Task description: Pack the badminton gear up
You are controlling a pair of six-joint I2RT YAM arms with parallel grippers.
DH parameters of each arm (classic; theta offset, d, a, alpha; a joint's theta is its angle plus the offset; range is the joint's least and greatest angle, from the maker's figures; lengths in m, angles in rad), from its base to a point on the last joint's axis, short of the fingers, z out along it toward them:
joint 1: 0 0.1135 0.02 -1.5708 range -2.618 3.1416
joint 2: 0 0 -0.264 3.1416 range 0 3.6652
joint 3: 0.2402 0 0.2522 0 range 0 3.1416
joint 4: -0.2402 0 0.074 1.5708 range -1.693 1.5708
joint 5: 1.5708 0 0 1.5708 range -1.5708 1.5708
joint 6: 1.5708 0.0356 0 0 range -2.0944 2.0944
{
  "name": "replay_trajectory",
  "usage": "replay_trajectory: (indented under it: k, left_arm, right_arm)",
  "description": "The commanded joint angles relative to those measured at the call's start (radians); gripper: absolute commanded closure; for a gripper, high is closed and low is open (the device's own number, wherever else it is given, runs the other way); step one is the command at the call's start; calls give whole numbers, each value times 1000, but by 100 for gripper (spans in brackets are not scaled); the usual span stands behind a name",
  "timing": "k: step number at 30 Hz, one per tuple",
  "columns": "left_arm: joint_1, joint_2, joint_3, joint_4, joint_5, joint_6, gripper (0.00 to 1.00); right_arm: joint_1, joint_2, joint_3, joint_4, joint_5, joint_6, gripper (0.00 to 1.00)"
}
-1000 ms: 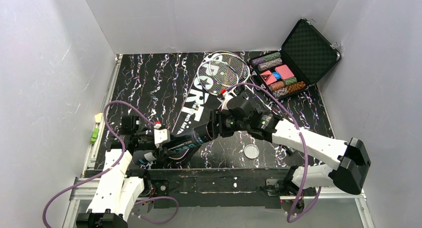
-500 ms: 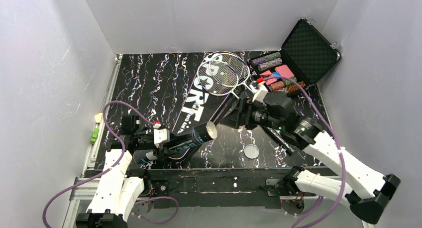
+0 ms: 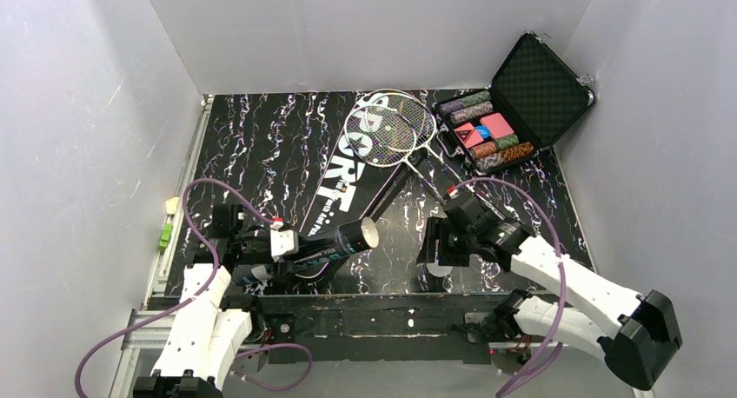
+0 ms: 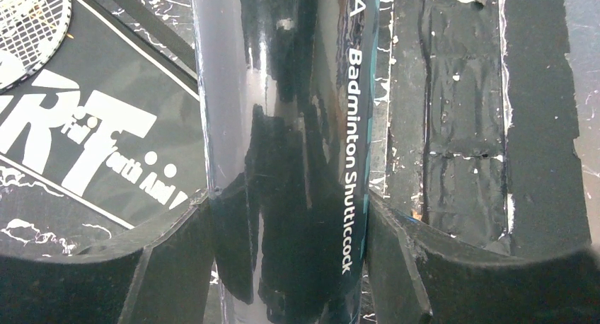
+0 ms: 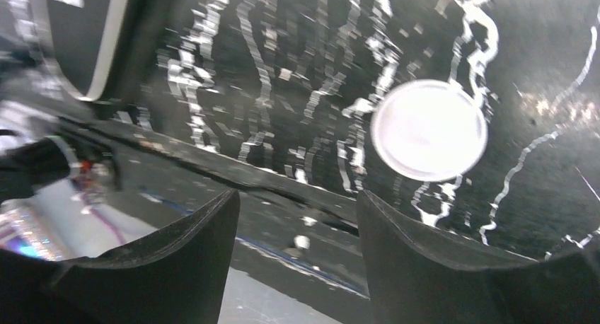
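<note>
The long black tube lettered "Badminton Shuttlecock" lies slanted near the front left, its pale open end pointing right. My left gripper is shut on the tube's middle, one finger on each side. Two white-strung rackets rest with their heads on the black "SPORT" bag. The tube's round white lid lies flat on the mat. My right gripper hangs just above and beside the lid, open, nothing between its fingers.
An open black hard case of coloured poker chips stands at the back right. White walls close in the sides and back. The black marbled mat ends at a metal rail along the front edge.
My right arm left the tube's open end, swung back toward the rackets, then came down to the front over the lid. The left arm and the tube have stayed put.
</note>
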Motion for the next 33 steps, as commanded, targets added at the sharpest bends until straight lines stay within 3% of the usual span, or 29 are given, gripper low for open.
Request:
replay_trajectory:
  k: [1,12,21,28,33]
  left_arm:
    - [0,-31,-20,-11,-5,21,99]
    - [0,-49,-19,0,-2,-29,99]
    - [0,-64,-26,10,-10,-62,99]
    - [1,-65,-32,12,-1,-63,99]
    - [0,-71,-41,15,-1,-61,99]
  right_arm:
    - [32,42,-30,27,47,14,33]
    - [135,289,35,26,256,19,43]
    - [189,438,105,35,312,5,51]
    - [207,480,96,36,318,19,61]
    - [206,472,85,34,327,27,63]
